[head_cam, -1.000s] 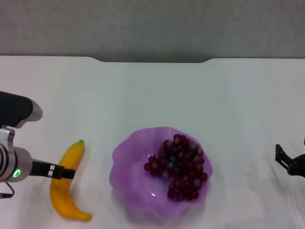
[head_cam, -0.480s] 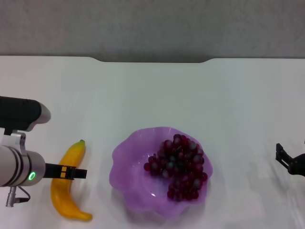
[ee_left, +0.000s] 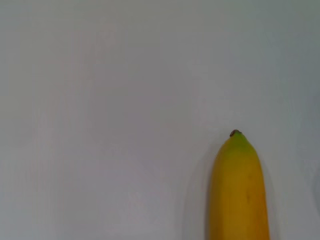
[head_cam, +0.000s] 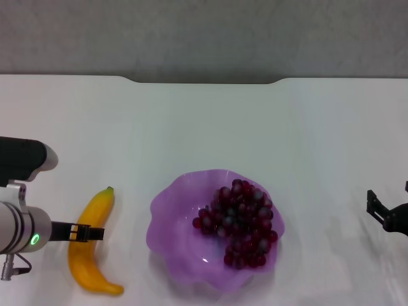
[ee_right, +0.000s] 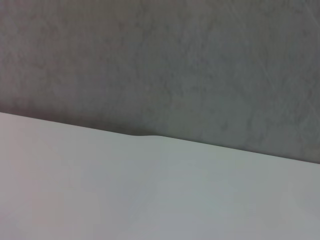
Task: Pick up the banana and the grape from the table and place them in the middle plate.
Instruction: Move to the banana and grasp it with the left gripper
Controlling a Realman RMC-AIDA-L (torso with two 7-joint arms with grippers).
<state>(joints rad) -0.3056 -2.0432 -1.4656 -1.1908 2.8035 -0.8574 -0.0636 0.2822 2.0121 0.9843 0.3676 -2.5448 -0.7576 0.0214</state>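
White table (head_cam: 204, 121): banana (head_cam: 89, 242) under L gripper (head_cam: 86, 233) (jaw state can't tell); R gripper (head_cam: 382, 213) parked.

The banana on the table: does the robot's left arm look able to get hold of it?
Probably yes. The left gripper sits right over the banana, which lies alone on the table, clear of the middle plate. Nothing blocks it.

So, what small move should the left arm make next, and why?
Probably lower the left end effector around the banana and close. The grape lies already in the middle plate, while the banana lies on the table. The right end effector sits idle at the table's right edge.
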